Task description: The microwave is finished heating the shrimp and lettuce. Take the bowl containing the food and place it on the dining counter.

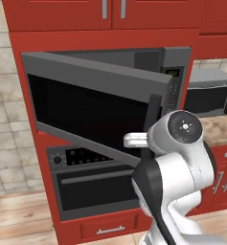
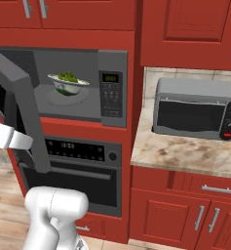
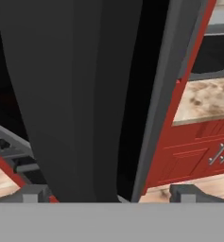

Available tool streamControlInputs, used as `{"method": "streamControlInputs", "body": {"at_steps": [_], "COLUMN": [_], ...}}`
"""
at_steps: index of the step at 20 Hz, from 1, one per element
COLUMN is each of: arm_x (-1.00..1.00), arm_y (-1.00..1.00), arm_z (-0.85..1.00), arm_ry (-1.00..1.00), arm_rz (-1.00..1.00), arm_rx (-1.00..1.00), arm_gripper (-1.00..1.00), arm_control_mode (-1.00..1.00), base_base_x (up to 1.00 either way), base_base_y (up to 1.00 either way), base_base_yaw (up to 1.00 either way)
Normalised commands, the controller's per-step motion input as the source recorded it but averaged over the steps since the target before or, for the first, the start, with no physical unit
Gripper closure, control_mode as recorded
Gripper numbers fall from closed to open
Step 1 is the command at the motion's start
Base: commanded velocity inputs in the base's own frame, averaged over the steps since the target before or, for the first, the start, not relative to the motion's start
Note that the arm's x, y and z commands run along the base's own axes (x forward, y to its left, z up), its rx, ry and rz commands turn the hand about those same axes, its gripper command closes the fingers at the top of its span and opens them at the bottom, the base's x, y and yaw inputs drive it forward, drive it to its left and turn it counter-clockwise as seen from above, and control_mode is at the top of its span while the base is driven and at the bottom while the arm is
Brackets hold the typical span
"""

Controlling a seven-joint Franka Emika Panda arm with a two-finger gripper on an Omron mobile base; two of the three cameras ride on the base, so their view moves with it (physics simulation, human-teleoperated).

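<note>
Red cabinetry frames the microwave (image 2: 63, 83), door open; you've yet to lift the bowl (image 2: 68, 84) at ten o'clock, gripper (image 3: 108, 194) fingers apart around the door handle.

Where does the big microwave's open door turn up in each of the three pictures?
Left base view: the door spans the middle, swung out toward the camera and hiding the cavity.
Right base view: it stands at the left edge, seen nearly edge-on, beside the bowl.
Hand view: it is the dark slab at close range.
Shared landmark: the oven below.
</note>
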Motion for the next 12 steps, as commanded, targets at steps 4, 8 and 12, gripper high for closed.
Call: {"method": "streamControlInputs", "body": {"at_steps": [4,8,12], "arm_x": [-0.60,-0.52,-0.10], "arm_y": [0.00,0.00,0.00], "arm_z": [0.07,0.00,0.00], "arm_ry": [-0.31,-0.29,-0.08], "arm_rz": [0.02,0.01,0.00], "arm_rx": [0.00,-0.01,0.00], "arm_gripper": [-1.00,-1.00,-1.00], "arm_control_mode": [-1.00,-1.00,-1.00], "base_base_x": [0.00,0.00,0.00], "base_base_y": [0.00,0.00,0.00], "base_base_yaw": [0.00,0.00,0.00]}}
